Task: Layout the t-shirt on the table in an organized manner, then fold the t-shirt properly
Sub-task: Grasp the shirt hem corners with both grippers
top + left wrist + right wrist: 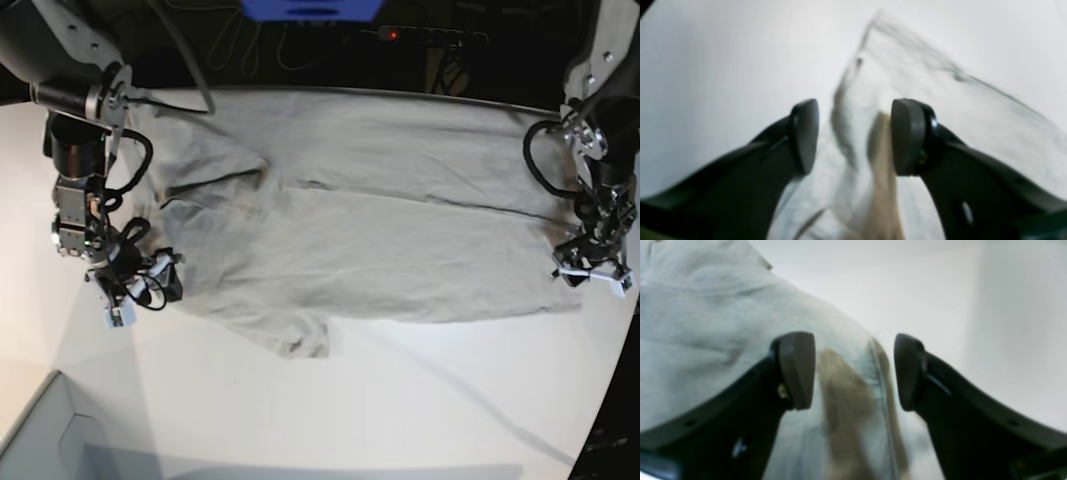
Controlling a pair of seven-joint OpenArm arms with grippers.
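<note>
The light grey-beige t-shirt [350, 230] lies spread lengthwise across the white table [400, 400], with one sleeve [300, 340] pointing toward the front. At the shirt's right end in the base view, my left gripper [592, 275] stands low over the cloth. Its wrist view shows the left gripper [855, 133] open, a raised fold of t-shirt [940, 100] in the gap. My right gripper [140, 295] is at the shirt's left edge. Here too the right gripper [855, 370] is open, and a seamed edge of the t-shirt [706, 323] lies between the fingers.
A pale grey box corner [50, 440] sits at the front left. Behind the table are a blue object [310, 8], a power strip [420, 35] and cables. The table's curved edge [600, 400] runs down the right side.
</note>
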